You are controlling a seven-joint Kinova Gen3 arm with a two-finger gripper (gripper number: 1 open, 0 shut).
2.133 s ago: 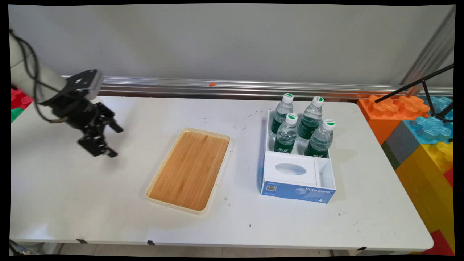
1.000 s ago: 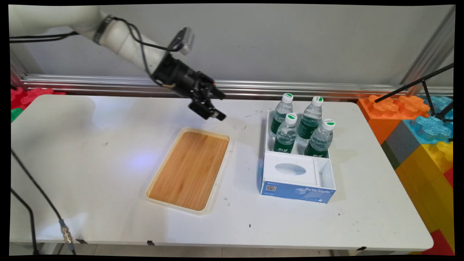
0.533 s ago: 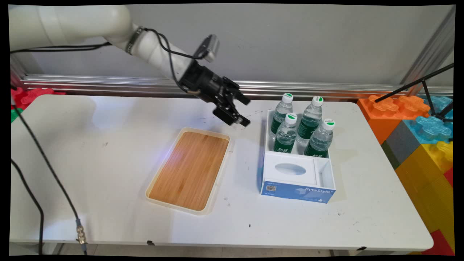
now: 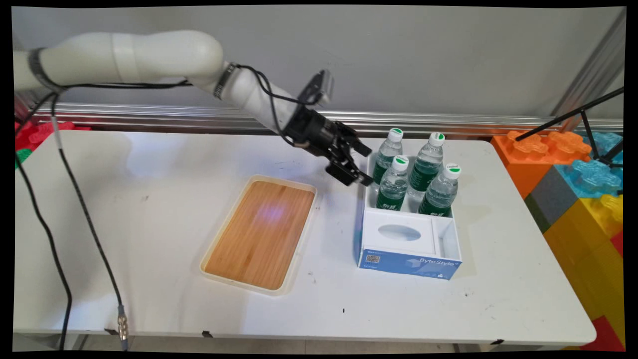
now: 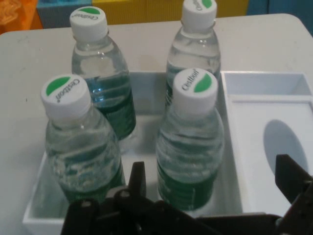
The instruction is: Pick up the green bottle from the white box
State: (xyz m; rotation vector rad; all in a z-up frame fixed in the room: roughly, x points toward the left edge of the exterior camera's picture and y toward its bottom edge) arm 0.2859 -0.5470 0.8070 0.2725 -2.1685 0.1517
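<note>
My gripper (image 4: 360, 165) hangs with its fingers spread and nothing between them, just beside the left wall of the white box (image 4: 451, 234); ahead of it, in the hand view, stand four water bottles (image 5: 190, 147) upright in the box's rear compartment, long axes vertical; the front-left bottle (image 4: 394, 183) lies nearest, close to my lower finger; behind it, the far-left bottle (image 4: 388, 152); my arm slants down from the upper left; the wooden tray (image 4: 261, 232) lies apart, left.
</note>
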